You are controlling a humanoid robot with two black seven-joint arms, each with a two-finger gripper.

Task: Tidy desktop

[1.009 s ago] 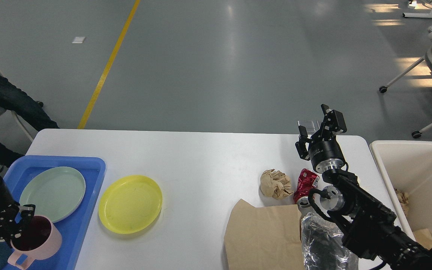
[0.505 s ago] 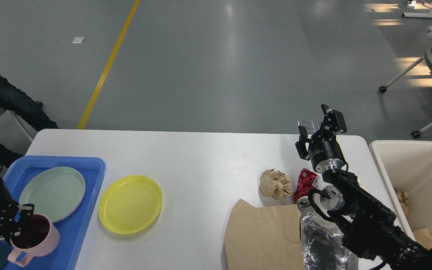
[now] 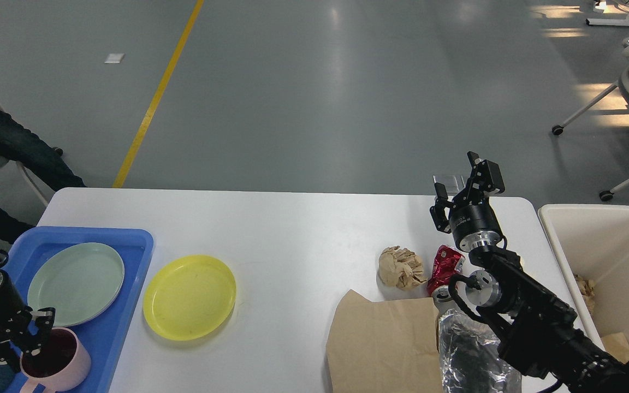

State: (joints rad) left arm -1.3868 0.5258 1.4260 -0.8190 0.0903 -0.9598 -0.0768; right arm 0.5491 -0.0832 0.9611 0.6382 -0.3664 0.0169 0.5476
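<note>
Two arms are over the desktop (image 3: 292, 229), the white top filling the lower head view. Left gripper (image 3: 36, 341) sits low at the blue tray (image 3: 134, 256), fingers clamped on the rim of a pink mug (image 3: 60, 363), beside a pale green plate (image 3: 77, 283). Yellow plate (image 3: 190, 296) lies just right of the tray. Right gripper (image 3: 459, 180) is raised, fingers spread, holding nothing, above a paper ball (image 3: 401, 267), a crushed red can (image 3: 444, 267) and a brown bag (image 3: 383, 341). Cream bin (image 3: 609, 245) stands right.

Readable text: almost none.
Small white lettering sits on the left hand (image 3: 33, 333) and right hand (image 3: 464, 183) housings, too small to make out; the crushed red can (image 3: 444, 267) shows no legible print.
</note>
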